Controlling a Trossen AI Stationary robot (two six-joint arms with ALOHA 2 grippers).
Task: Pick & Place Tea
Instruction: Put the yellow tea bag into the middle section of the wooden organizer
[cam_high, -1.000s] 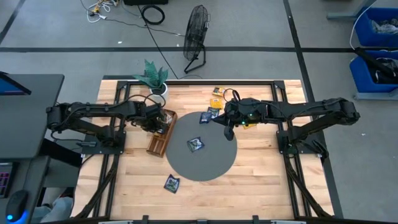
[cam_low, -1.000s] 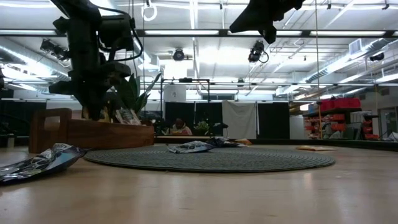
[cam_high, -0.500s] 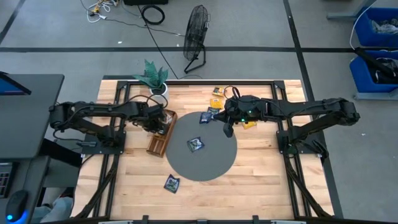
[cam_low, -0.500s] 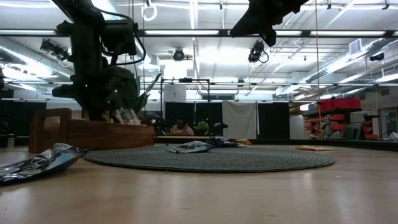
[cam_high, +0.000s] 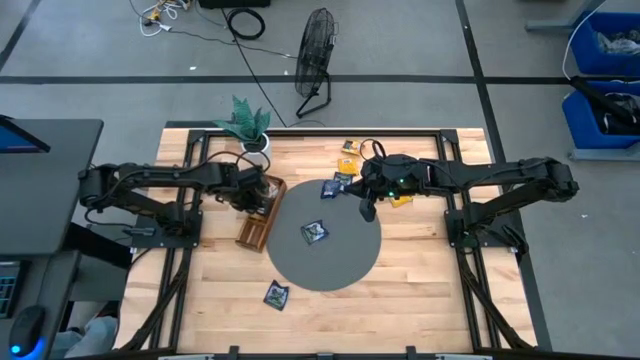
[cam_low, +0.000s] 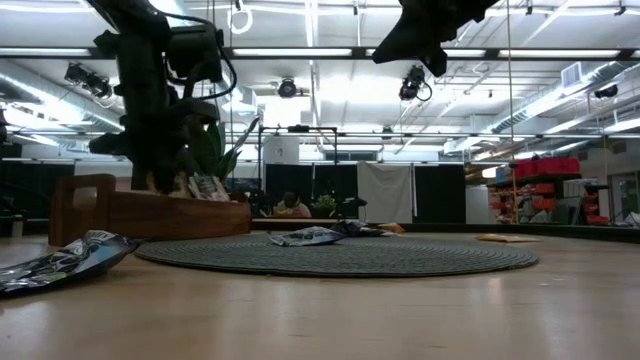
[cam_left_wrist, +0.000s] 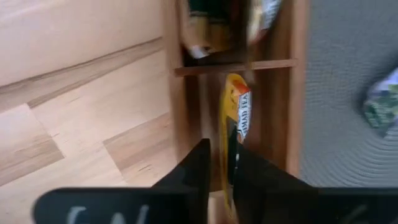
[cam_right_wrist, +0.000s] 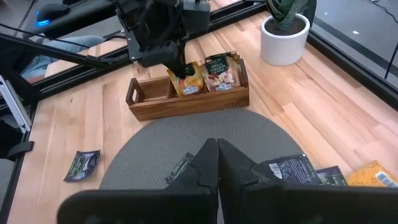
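The wooden surface (cam_high: 420, 270) carries a large round grey mat (cam_high: 325, 235) at its middle. Along the mat's left edge lies a long narrow wooden tray (cam_high: 259, 215), divided into compartments. A potted plant (cam_high: 247, 122) stands at the far left corner of the surface, just beyond the tray's end.

The left arm reaches in over the tray, and its left tool (cam_left_wrist: 219, 163) hangs down into the tray's middle compartment. Its fingers stand slightly apart around a yellow-orange sachet (cam_left_wrist: 237, 118) set on edge in that compartment; whether they press on it cannot be told. The next compartment toward the plant holds more sachets (cam_right_wrist: 214, 73), standing together.

The right arm stretches over the far right part of the mat. The right tool (cam_right_wrist: 217, 163) hovers above the mat, its fingers closed together and holding nothing.

One dark sachet on the mat (cam_high: 315, 232) lies near the mat's centre. Two more dark sachets (cam_high: 338, 185) lie at the mat's far edge, just beside the right tool. A yellow-orange sachet beyond the mat (cam_high: 349, 147) rests on the wood near the far edge, and another yellow one (cam_high: 402, 198) shows under the right arm. A dark sachet on bare wood (cam_high: 276, 294) lies well apart from the rest, near the front of the surface.
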